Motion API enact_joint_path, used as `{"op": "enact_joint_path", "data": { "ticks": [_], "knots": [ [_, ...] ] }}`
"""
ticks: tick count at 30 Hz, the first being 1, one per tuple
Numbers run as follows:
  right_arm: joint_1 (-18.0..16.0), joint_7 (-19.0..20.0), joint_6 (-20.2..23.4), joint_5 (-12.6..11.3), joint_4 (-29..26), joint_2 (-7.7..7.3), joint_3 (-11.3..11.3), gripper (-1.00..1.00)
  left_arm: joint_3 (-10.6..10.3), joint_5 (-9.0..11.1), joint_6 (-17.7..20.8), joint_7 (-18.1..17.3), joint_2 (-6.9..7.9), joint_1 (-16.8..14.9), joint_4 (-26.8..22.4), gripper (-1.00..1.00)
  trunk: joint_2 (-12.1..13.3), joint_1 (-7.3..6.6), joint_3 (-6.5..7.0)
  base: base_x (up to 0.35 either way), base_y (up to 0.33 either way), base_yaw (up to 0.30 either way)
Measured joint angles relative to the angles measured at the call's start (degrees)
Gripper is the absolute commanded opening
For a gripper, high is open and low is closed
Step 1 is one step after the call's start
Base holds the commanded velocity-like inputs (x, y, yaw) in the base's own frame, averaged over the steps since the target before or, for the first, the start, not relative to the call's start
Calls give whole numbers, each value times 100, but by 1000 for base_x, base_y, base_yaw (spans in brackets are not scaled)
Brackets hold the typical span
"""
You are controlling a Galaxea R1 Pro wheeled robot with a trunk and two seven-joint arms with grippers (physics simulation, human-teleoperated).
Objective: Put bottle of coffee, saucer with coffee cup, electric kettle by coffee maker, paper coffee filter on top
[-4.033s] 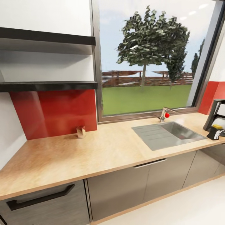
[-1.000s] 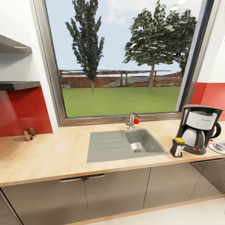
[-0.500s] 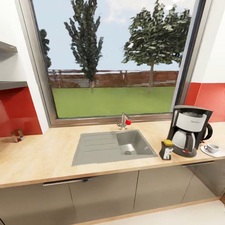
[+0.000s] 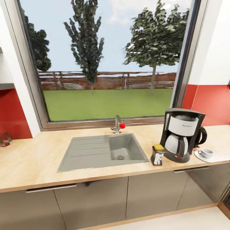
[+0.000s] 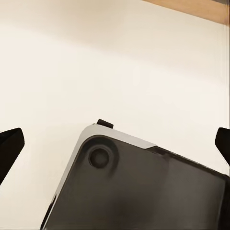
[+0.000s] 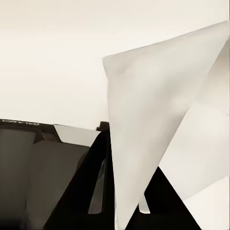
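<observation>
You are facing the surface point(image 4: 38, 166) with the sink point(image 4: 102, 153) in the middle and the coffee maker point(image 4: 182, 135) standing to the right of it. The bottle of coffee point(image 4: 157, 155) already sits touching or just beside the machine's base on the sink side, and the coffee cup point(image 4: 206, 153) rests on the saucer point(image 4: 200, 157) on its other side, so those parts look done.

In the right wrist view, your right end effector carries the paper coffee filter point(image 6: 153, 129), a white cone hanging in front of the camera; it appears clamped on it, though the fingertips are hidden behind the paper. The left end effector point(image 5: 115, 146) is spread wide and empty, with only dark finger tips at the picture's edges. The filter probably goes on top of the machine next.
</observation>
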Motion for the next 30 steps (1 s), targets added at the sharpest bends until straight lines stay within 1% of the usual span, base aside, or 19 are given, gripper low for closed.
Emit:
{"op": "enact_joint_path", "data": {
  "ticks": [30],
  "knots": [
    [8,0,-8,1,-1,5,0,-100,0,0,0,0,0,1,0,100,0,0,0,0,-326,0]
  ]
}}
